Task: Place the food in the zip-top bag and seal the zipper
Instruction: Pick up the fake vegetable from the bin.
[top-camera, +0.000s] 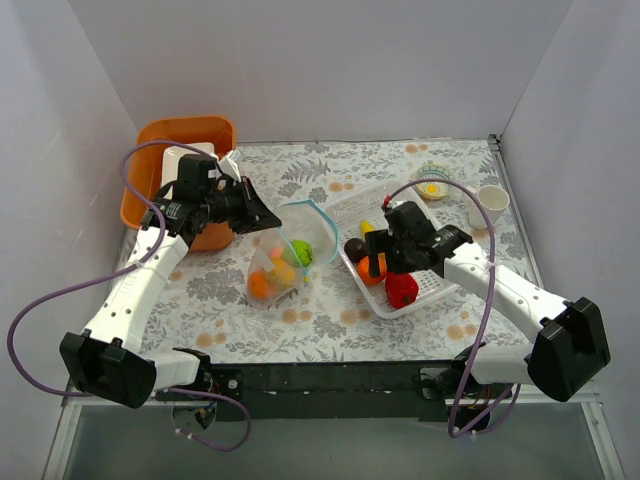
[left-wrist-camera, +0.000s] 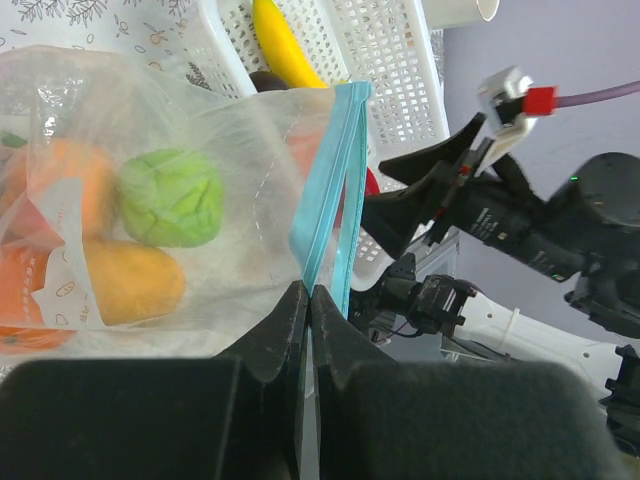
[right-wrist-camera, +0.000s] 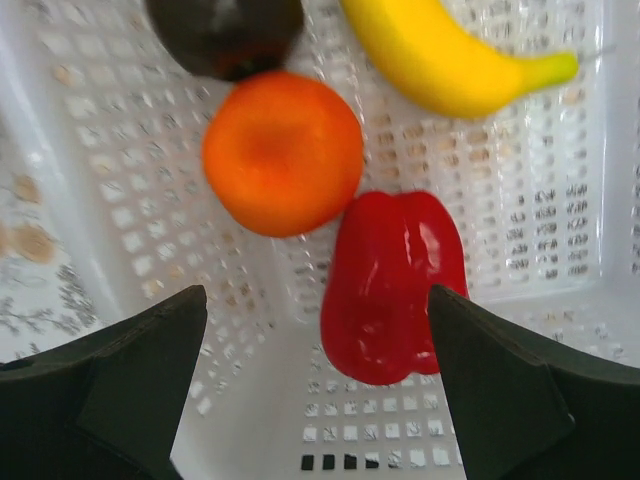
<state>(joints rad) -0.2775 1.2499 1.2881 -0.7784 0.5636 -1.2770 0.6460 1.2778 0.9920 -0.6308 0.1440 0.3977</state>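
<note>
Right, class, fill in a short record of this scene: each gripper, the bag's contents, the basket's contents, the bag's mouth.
left gripper: shut on zip-top bag near its zipper
right gripper: open, above white basket
in bag: green ball, lemon-like piece, two orange-coloured round pieces
in basket: banana, orange, red pepper, dark purple ball
bag mouth: open

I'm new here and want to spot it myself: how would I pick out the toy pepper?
Find the white perforated basket on the right of the flower-patterned table. At its near end the pepper lies beside an orange. It alone is red, glossy and lobed; the banana is yellow and the ball dark.
</note>
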